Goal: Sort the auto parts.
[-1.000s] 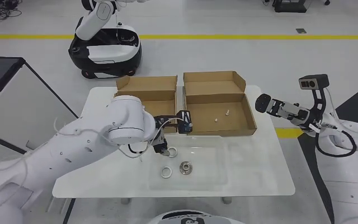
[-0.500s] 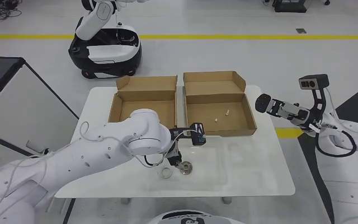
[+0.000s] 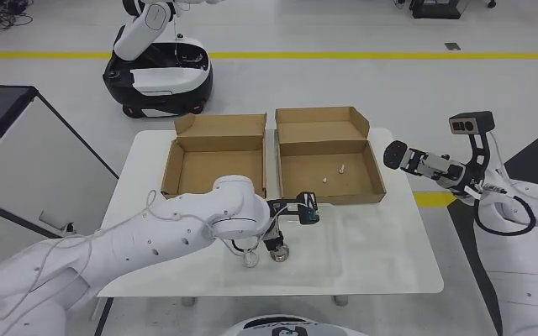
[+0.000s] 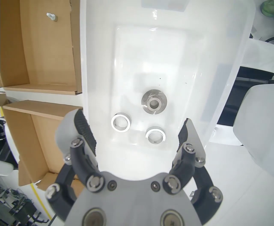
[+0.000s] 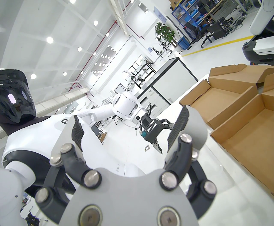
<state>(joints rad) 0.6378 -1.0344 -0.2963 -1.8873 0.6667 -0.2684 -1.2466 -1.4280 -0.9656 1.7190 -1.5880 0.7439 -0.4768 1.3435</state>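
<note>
Left claw (image 4: 134, 130): I see it wide open, empty, over the tray (image 4: 224, 85).
Rings (image 4: 121, 122), flange (image 4: 154, 104): in the tray.
Right claw (image 5: 128, 128): wide open, empty, well apart from tray.

You have no writing, number or label here that can be read. The sign (image 5: 159, 13) hanging in the hall behind is too small and blurred for you to make out any words.

The left gripper (image 4: 133, 117) has swung from beside the left cardboard box (image 3: 220, 168) to over the flanged part (image 4: 154, 104).
</note>
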